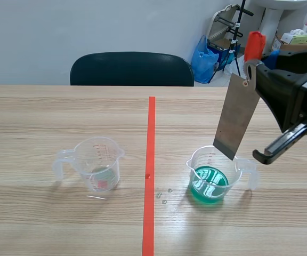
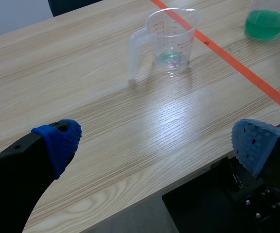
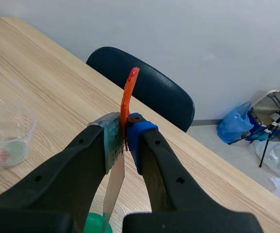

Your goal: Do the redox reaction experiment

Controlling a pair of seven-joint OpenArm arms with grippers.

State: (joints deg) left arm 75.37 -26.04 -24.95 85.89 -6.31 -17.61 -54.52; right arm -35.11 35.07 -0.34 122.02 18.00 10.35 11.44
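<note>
Beakers, clear, handled, on surface [image 1: 36,117]: 2. One green-liquid beaker [image 1: 212,178] right of tape line [image 1: 150,160]; one near-empty beaker [image 1: 97,162] left of it. One metal strip [image 1: 237,114] right of line, clamped between right gripper [image 3: 124,141] fingers, above green-liquid beaker. Fingers of left gripper [image 2: 157,143] apart, empty.

On my screen a light wood-grain table [image 1: 47,112] runs back toward a plain pale grey wall [image 1: 89,26]. A dark chair [image 1: 132,69] with a rounded back sits at the table's far edge. In the corner beyond it I can see a blue plastic bag [image 1: 204,58] on the pale floor, beside a black folding stand [image 1: 237,32], a white pedestal [image 1: 273,21] and a cardboard box [image 1: 295,45]. Soft light sheens the tabletop.
</note>
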